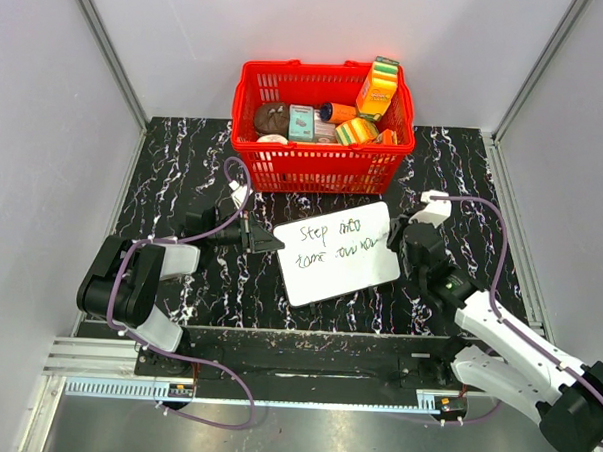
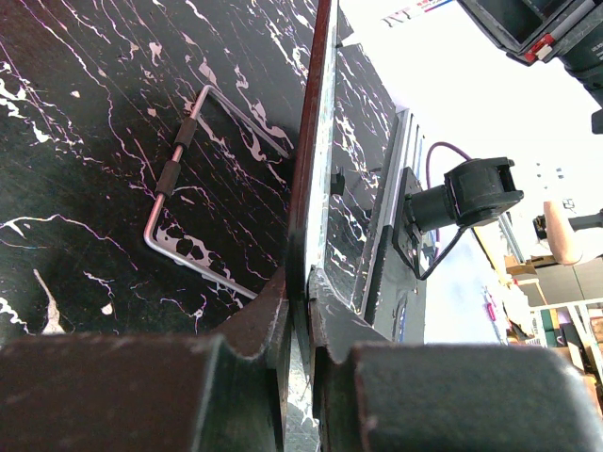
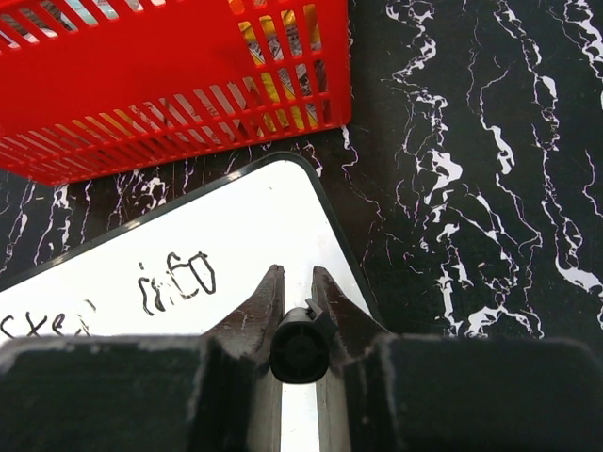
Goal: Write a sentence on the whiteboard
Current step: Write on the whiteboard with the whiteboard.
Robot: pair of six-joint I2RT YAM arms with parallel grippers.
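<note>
- R gripper (image 3: 297,278): fingers clenched on a black marker (image 3: 299,350); its round end shows between the pads in the wrist view.
- R fingertips sit over the right end of the whiteboard (image 3: 254,217), close to its rounded upper corner. Can't tell if the marker tip touches the board.
- L gripper (image 2: 300,282): fingers pinched on a thin edge, seen edge-on from the wrist. Top view puts the L gripper (image 1: 271,242) at the board's left edge, so it grasps the whiteboard (image 1: 364,274).
- L wrist view also shows a bent metal wire w/ two black sleeves (image 2: 174,169) against dark marbled surface left of that edge; can't tell what it belongs to.
- Whiteboard is held up at a slant over the black marble table (image 1: 184,171), mid-table between both grippers, tilted w/ right end farther from the bases.
- Sentence (image 1: 336,246): black handwriting, two lines, approx. "Step into" over "tomorrow". R wrist view reads "into" (image 3: 177,278) clearly.
- Red basket (image 1: 324,127) just beyond the board's far edge, holding assorted boxes and packets; board corner near the basket wall (image 3: 141,85), apart.
</note>
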